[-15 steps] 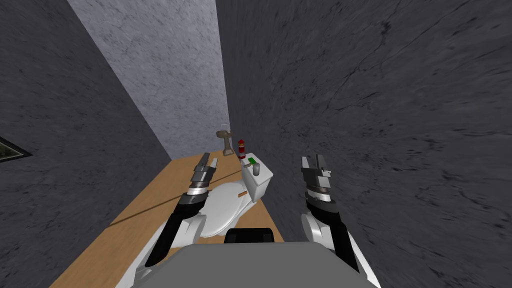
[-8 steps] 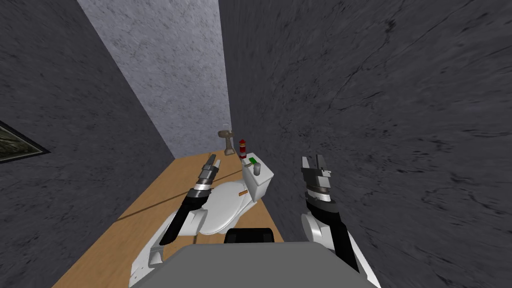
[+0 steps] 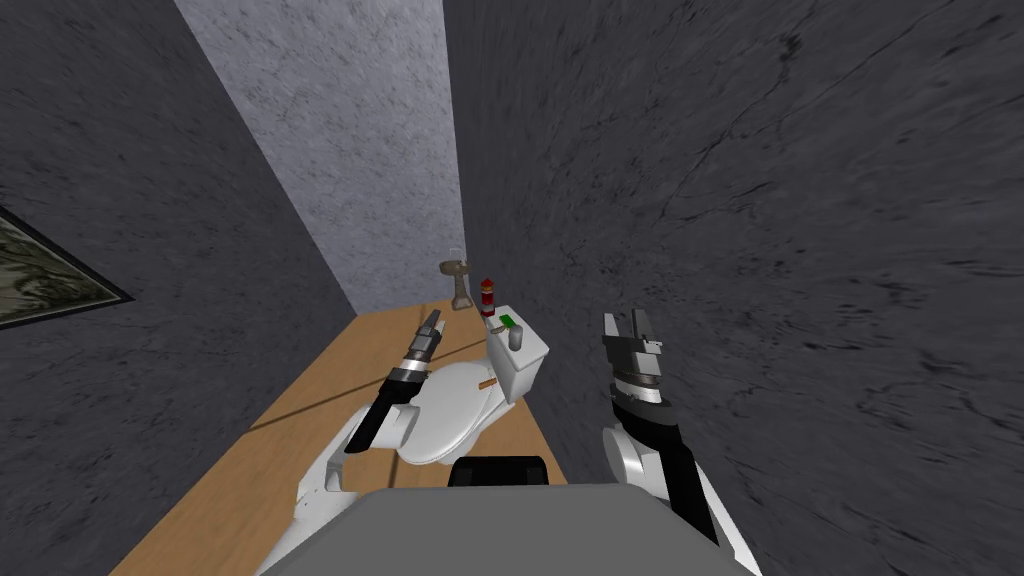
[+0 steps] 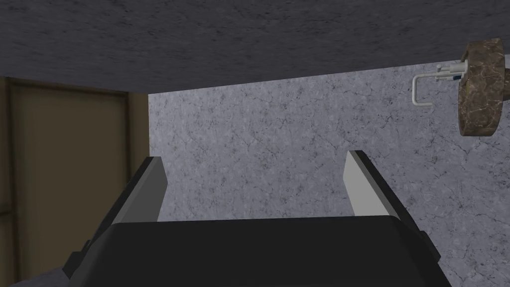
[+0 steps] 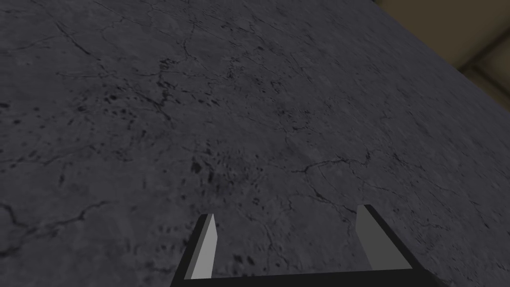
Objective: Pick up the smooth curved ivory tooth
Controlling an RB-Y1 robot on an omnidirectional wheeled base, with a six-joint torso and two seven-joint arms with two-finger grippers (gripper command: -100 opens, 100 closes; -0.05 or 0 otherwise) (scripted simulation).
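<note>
Left pincer [image 3: 432, 320] spread — tan tooth [image 3: 487, 385] near it, on toilet tank

A white toilet [image 3: 445, 415], lid shut, sits at lower centre of the head view on a wooden floor [image 3: 270, 450]. Its tank [image 3: 522, 368] is against the dark grey wall [image 3: 750, 250] on the right. A small green thing [image 3: 506, 321] and a grey cylinder [image 3: 516, 340] lie on the tank. Just above stand a red-and-white object [image 3: 487, 297] and a brown stone pedestal sink [image 3: 456, 278], before the paler far wall [image 3: 340, 130]. A framed picture [image 3: 50, 275] hangs at the left edge. The left wrist view shows a brown door [image 4: 64, 174].
</note>
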